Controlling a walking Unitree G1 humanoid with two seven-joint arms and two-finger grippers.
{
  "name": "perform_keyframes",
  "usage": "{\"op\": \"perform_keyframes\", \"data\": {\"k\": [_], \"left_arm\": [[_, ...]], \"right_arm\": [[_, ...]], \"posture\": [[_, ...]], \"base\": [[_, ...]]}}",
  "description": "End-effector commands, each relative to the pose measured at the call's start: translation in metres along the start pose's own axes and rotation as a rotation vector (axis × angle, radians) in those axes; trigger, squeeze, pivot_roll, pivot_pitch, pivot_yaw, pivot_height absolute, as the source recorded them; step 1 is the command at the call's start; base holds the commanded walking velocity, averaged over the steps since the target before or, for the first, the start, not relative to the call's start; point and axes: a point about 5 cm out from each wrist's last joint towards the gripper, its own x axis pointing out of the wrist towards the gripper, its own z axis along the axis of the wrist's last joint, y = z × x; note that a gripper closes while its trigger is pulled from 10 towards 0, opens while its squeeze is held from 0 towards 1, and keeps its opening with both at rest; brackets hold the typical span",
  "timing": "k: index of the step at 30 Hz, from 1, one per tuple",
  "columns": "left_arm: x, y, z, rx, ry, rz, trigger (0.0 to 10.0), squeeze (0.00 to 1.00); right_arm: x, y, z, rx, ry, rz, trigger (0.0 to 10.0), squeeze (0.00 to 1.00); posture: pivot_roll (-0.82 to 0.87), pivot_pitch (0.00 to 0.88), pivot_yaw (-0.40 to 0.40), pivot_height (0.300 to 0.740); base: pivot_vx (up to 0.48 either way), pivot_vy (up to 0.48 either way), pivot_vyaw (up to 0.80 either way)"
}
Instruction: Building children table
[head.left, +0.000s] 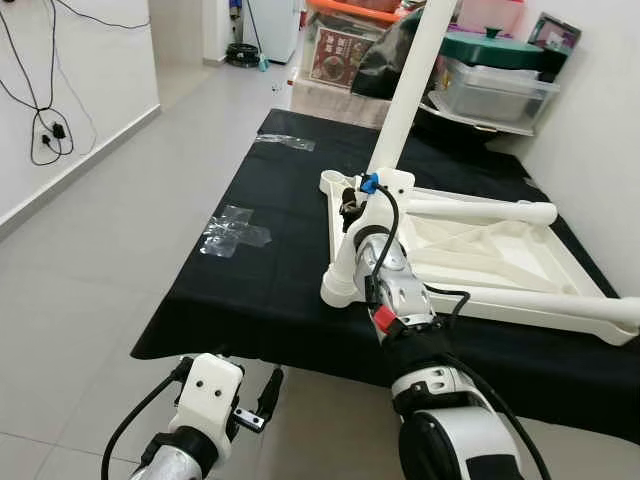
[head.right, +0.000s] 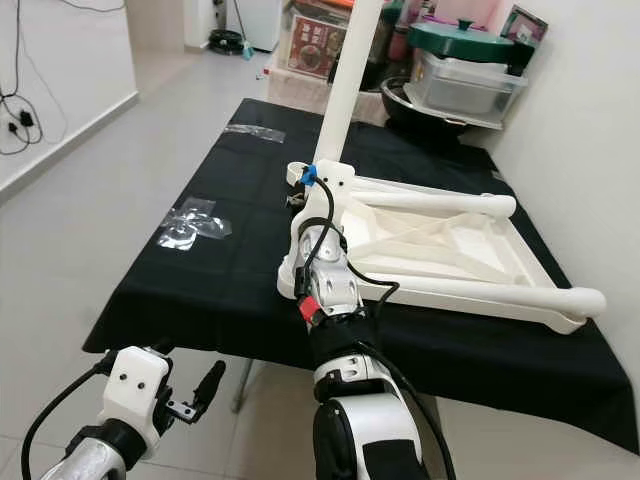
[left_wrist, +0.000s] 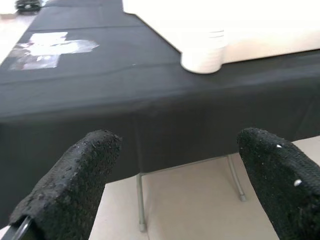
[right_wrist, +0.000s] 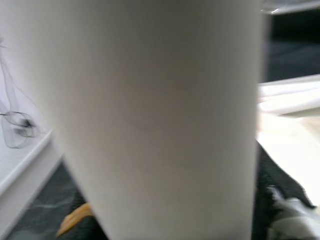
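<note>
My right tool (head.left: 352, 205) sits mid-frame at the upright white leg (head.left: 415, 85) of the upturned children's table (head.left: 480, 250) on the black counter (head.left: 260, 290); I cannot tell its grip. My left tool (left_wrist: 175, 185), lower left, hangs spread apart.

Home room, tiled floor (head.left: 120, 200), stacked storage boxes (head.left: 495, 85), wall-socket cables (head.left: 45, 125)

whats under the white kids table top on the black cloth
The upside-down white table top lies on the black cloth, which covers a folding stand; thin metal legs show below the cloth's edge. The stand's surface is hidden by the cloth.
</note>
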Motion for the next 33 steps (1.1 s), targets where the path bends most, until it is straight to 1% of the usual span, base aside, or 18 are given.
{"op": "perform_keyframes", "data": {"k": [1, 2, 3, 4, 5, 7, 8, 10, 11, 12, 13, 14, 15, 16, 20, 26, 27, 33], "left_arm": [[0.000, -0.003, -0.002, -0.002, 0.013, -0.007, 10.0, 0.00], [0.000, -0.003, -0.002, -0.002, 0.013, -0.007, 10.0, 0.00], [0.000, -0.004, -0.003, -0.005, 0.014, -0.008, 10.0, 0.00], [0.001, -0.004, -0.003, -0.005, 0.014, -0.009, 10.0, 0.00], [0.001, -0.004, -0.003, -0.006, 0.014, -0.009, 10.0, 0.00], [0.001, -0.004, -0.003, -0.006, 0.014, -0.009, 10.0, 0.00], [0.001, -0.004, -0.003, -0.007, 0.013, -0.009, 10.0, 0.00], [0.001, -0.004, -0.003, -0.007, 0.013, -0.009, 10.0, 0.00], [0.001, -0.004, -0.003, -0.007, 0.013, -0.010, 10.0, 0.00], [0.001, -0.004, -0.003, -0.007, 0.013, -0.010, 10.0, 0.00], [0.001, -0.004, -0.004, -0.007, 0.013, -0.010, 10.0, 0.00], [0.001, -0.004, -0.004, -0.007, 0.013, -0.010, 10.0, 0.00], [0.001, -0.004, -0.004, -0.007, 0.014, -0.010, 10.0, 0.00], [0.001, -0.004, -0.004, -0.007, 0.014, -0.010, 10.0, 0.00], [-0.001, -0.005, -0.005, -0.005, 0.016, -0.010, 10.0, 0.00], [-0.002, -0.005, -0.005, -0.003, 0.019, -0.011, 10.0, 0.00], [-0.003, -0.006, -0.005, -0.002, 0.020, -0.013, 10.0, 0.00], [-0.004, -0.006, -0.005, -0.003, 0.021, -0.014, 10.0, 0.00]], "right_arm": [[-0.002, 0.011, -0.010, 0.064, 0.030, 0.042, 10.0, 1.00], [-0.002, 0.011, -0.010, 0.064, 0.030, 0.042, 10.0, 1.00], [0.001, 0.009, -0.005, 0.049, 0.020, 0.153, 10.0, 1.00], [0.003, 0.008, -0.001, 0.075, 0.036, 0.262, 10.0, 0.00], [0.003, 0.006, 0.004, 0.064, 0.038, 0.351, 10.0, 0.00], [0.003, 0.006, 0.004, 0.064, 0.038, 0.351, 10.0, 0.00], [0.001, 0.006, 0.006, 0.059, 0.057, 0.463, 10.0, 0.00], [0.001, 0.006, 0.006, 0.059, 0.057, 0.463, 10.0, 0.00], [-0.003, 0.004, 0.009, 0.020, 0.091, 0.623, 10.0, 0.00], [-0.003, 0.004, 0.009, 0.020, 0.091, 0.623, 10.0, 0.00], [-0.008, -0.001, 0.011, -0.063, 0.126, 0.785, 10.0, 0.00], [-0.008, -0.001, 0.011, -0.063, 0.126, 0.785, 10.0, 0.00], [-0.012, -0.006, 0.014, -0.113, 0.172, 0.935, 10.0, 0.00], [-0.012, -0.006, 0.014, -0.113, 0.172, 0.935, 10.0, 0.00], [-0.017, -0.008, 0.013, -0.238, 0.254, 1.186, 10.0, 0.00], [-0.015, 0.002, 0.011, -0.269, 0.267, 1.239, 10.0, 0.00], [-0.015, 0.007, 0.010, -0.254, 0.268, 1.266, 0.0, 0.00], [-0.015, 0.013, 0.013, -0.230, 0.233, 1.272, 0.0, 0.00]], "posture": [[0.15, 0.049, -0.163, 0.740], [0.15, 0.049, -0.163, 0.740], [0.15, 0.048, -0.164, 0.740], [0.14, 0.049, -0.162, 0.740], [0.14, 0.047, -0.161, 0.740], [0.14, 0.047, -0.161, 0.740], [0.14, 0.043, -0.163, 0.740], [0.14, 0.043, -0.163, 0.740], [0.14, 0.037, -0.168, 0.740], [0.14, 0.037, -0.168, 0.740], [0.14, 0.034, -0.168, 0.740], [0.14, 0.034, -0.168, 0.740], [0.14, 0.031, -0.168, 0.740], [0.14, 0.031, -0.168, 0.740], [0.16, 0.023, -0.173, 0.740], [0.16, 0.018, -0.175, 0.740], [0.17, 0.018, -0.177, 0.740], [0.17, 0.020, -0.175, 0.740]], "base": [[0.000, 0.000, 0.00], [0.000, 0.000, 0.00], [0.000, 0.000, 0.00], [0.000, 0.000, 0.00], [0.000, 0.000, 0.00], [0.000, 0.000, 0.00], [0.000, 0.000, 0.00], [0.000, 0.000, 0.00], [0.000, 0.000, 0.00], [0.000, 0.000, 0.00], [0.000, 0.000, 0.00], [0.000, 0.000, 0.00], [0.000, 0.000, 0.00], [0.000, 0.000, 0.00], [0.000, 0.000, 0.00], [0.000, 0.000, 0.00], [0.000, 0.000, 0.00], [0.000, 0.000, 0.00]]}}
